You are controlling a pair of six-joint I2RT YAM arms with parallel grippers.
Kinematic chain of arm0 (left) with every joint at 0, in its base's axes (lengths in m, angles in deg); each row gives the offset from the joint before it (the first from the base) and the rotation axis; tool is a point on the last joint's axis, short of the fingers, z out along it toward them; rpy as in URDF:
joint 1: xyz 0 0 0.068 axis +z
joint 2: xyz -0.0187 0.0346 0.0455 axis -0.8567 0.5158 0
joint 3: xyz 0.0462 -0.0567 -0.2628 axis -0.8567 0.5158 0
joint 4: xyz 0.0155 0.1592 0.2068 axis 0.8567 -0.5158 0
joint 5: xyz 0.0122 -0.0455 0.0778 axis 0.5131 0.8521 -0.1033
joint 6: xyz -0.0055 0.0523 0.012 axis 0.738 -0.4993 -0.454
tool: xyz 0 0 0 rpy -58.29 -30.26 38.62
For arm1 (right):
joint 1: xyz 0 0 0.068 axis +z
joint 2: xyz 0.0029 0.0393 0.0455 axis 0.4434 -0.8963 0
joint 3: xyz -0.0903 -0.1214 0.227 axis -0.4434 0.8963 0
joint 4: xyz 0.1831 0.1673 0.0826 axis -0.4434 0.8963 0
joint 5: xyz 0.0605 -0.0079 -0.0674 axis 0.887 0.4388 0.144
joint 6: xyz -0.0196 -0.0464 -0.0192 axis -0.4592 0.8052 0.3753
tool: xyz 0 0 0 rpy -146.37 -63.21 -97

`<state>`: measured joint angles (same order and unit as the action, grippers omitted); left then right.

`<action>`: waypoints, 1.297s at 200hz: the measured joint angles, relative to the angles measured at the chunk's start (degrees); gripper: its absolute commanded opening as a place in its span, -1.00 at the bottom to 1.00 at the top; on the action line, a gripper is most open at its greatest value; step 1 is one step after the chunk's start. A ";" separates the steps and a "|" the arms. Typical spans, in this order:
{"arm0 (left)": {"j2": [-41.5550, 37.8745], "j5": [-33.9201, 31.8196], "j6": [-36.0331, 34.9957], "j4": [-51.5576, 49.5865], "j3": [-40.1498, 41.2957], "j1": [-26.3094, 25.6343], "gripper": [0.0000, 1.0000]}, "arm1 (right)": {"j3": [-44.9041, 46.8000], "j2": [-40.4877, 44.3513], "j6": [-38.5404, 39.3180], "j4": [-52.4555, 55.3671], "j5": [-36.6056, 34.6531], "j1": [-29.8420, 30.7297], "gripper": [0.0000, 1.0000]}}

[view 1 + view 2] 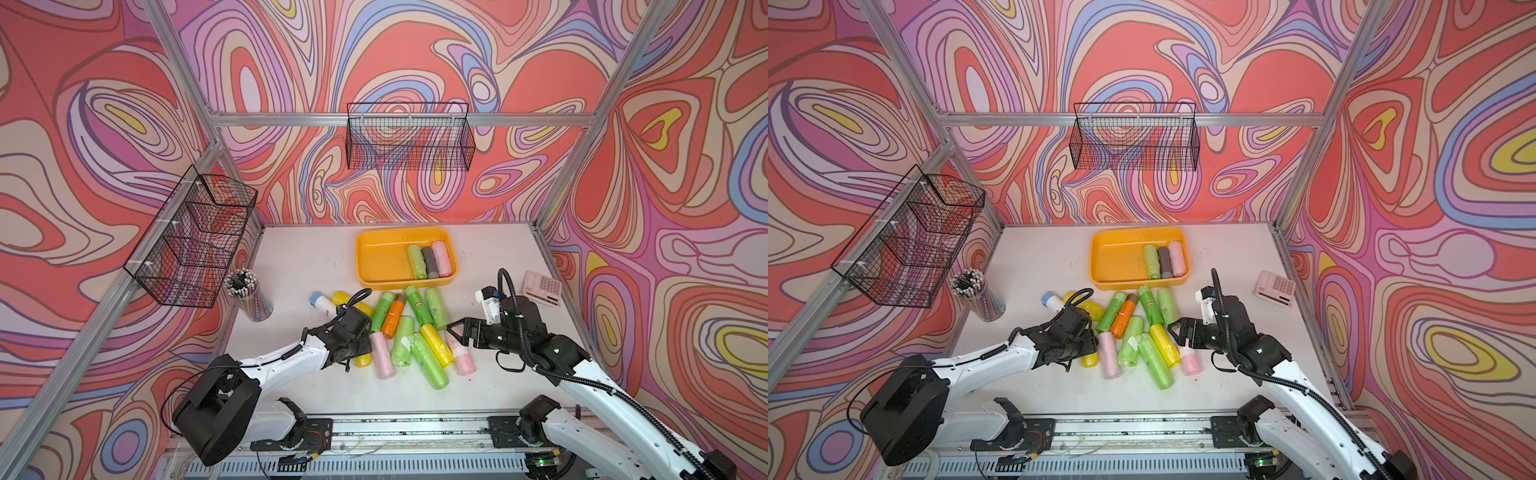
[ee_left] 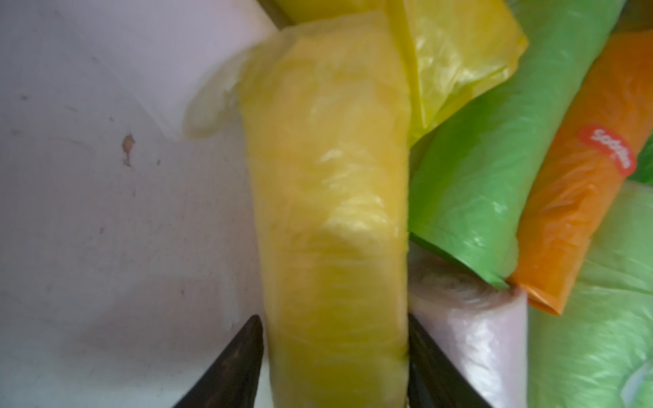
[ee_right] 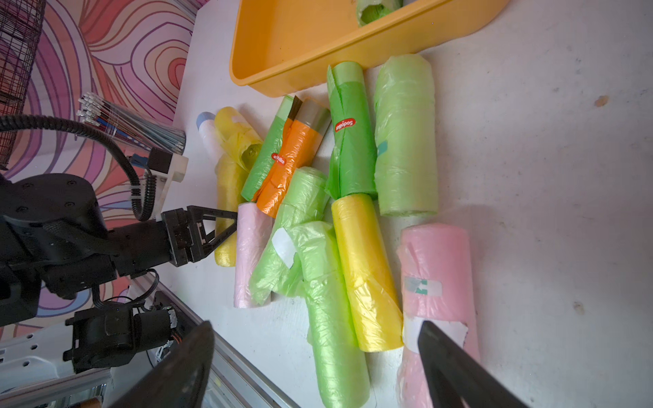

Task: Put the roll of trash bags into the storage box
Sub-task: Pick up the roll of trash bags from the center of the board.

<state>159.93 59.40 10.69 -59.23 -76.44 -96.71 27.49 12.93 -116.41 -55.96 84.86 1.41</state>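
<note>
Item 1. Pencil cup [image 1: 249, 297]: stood on the table [image 1: 299, 257], well to the near left of the storage box [image 1: 380, 259].

Item 2. Left gripper [image 2: 332, 319]: placed near-left of the storage box and clenched about the yellow roll [image 2: 328, 176], one finger pressed to each side.

Item 3. Yellow roll: outside the storage box, laid on the table at the left edge of the loose rolls [image 1: 401, 340], just beside a pale pink roll [image 2: 470, 335].

Item 4. Loose rolls: green, orange, yellow and pink, heaped just before the storage box's near wall.

Item 5. Storage box: three rolls are kept side by side at its right end: green roll [image 1: 417, 262], grey roll [image 1: 430, 262], pink roll [image 1: 443, 258].

Item 6. Right gripper [image 3: 315, 325]: held near-right of the storage box, jaws spread wide, nothing grasped; one finger is seen over the taped pink roll [image 3: 436, 272].

Item 7. Calculator [image 1: 542, 287]: laid right of the storage box.
</note>
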 measured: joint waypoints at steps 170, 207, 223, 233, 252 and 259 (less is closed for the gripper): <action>3.89 2.97 1.18 6.38 -0.98 -0.57 -0.31 | 1.03 -1.53 -3.04 -1.99 -1.09 0.00 0.84; 4.20 2.16 1.18 5.68 -1.70 -1.66 -0.36 | 1.03 -2.38 -3.65 -2.47 -0.59 0.00 0.84; 4.15 1.40 1.16 4.33 -2.21 -2.64 -0.38 | 1.03 -2.67 -3.72 -2.71 -0.35 0.00 0.84; 4.02 0.76 1.14 3.13 -2.69 -3.23 -0.41 | 1.03 -2.78 -3.72 -2.89 -0.26 0.00 0.85; 2.95 -1.42 0.92 -0.13 -4.17 -5.07 -0.42 | 0.96 -2.84 -3.72 -3.21 -0.15 0.00 0.84; 2.58 -2.40 0.74 -1.36 -5.03 -5.79 -0.43 | 0.94 -2.86 -3.72 -3.32 -0.15 0.00 0.84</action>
<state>162.51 57.00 11.44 -60.59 -81.46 -102.50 28.43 10.07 -120.13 -59.29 84.71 1.41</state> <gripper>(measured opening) 0.402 0.920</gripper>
